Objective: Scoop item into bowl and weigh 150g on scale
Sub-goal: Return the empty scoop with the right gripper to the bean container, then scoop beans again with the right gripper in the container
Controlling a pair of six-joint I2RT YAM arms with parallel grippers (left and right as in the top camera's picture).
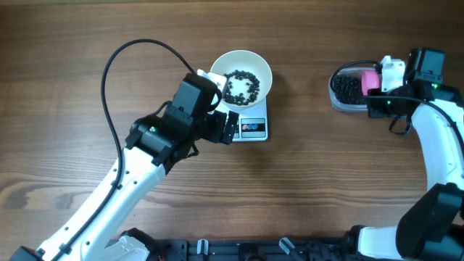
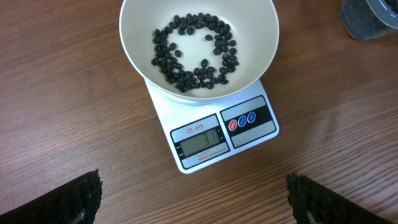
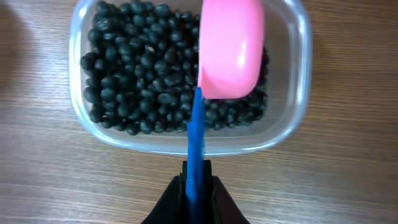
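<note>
Overhead view, scale (image 1: 253,128) mid-bench (image 1: 304,188). The bowl (image 1: 246,59) sits on its platform, overhanging toward 12 o'clock, so the display (image 2: 200,145) at the 6 o'clock edge stays readable.

Beans (image 2: 180,74) in the bowl: a thin, ring-shaped single layer with bare white at the centre. The display seems to read 31, digits not sharp. Judged well short of target; more scoops are needed.

Left tool (image 2: 196,202): released, fingers spread wide, grasping nothing. It hovers at about 9 o'clock of the scale, apart from it. Likely parked there so its wrist camera keeps the reading in sight without loading the platform.

Right tool (image 3: 196,177): clenched on the blue handle (image 3: 195,140) of the pink scoop (image 3: 230,50). The scoop is over the clear tub (image 3: 292,124) of stock beans, at 3 o'clock of the bowl and well apart from it. It shows its rounded back and sits toward the tub's 1 o'clock corner. I cannot tell whether it is loaded.

Judgement: refill step in hand. A level carry matters, since the beans roll.
</note>
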